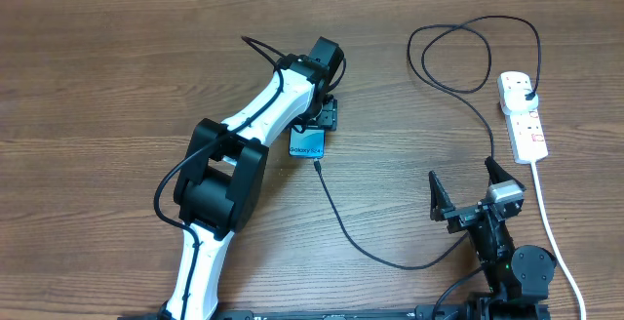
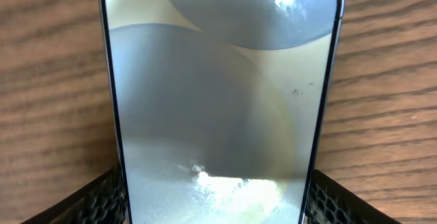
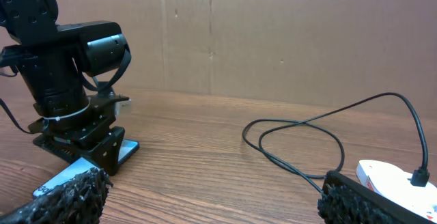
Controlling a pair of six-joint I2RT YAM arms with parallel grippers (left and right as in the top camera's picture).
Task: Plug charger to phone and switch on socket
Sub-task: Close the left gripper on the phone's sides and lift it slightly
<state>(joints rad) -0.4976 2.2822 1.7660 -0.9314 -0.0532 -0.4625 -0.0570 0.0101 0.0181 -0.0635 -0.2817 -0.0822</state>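
The left gripper (image 2: 218, 203) is open around the long edges of the phone (image 1: 307, 144), which lies near the middle of the table (image 1: 117, 86). The charger (image 1: 338, 215) runs from the phone's near end to the socket (image 1: 524, 117) by the right edge. The right gripper (image 1: 470, 189) hovers with its fingers spread apart near the front-right corner.

Our left arm (image 1: 255, 113) reaches far forward, elbow raised and wrist bent down, so that the left gripper (image 1: 320, 123) points straight downward. Its fingers (image 2: 102, 198) are open around both long edges of the phone (image 2: 218, 101). Our right arm (image 1: 522, 266) sits folded close to its base, with the right gripper (image 1: 466, 181) held level, jaws spread wide apart
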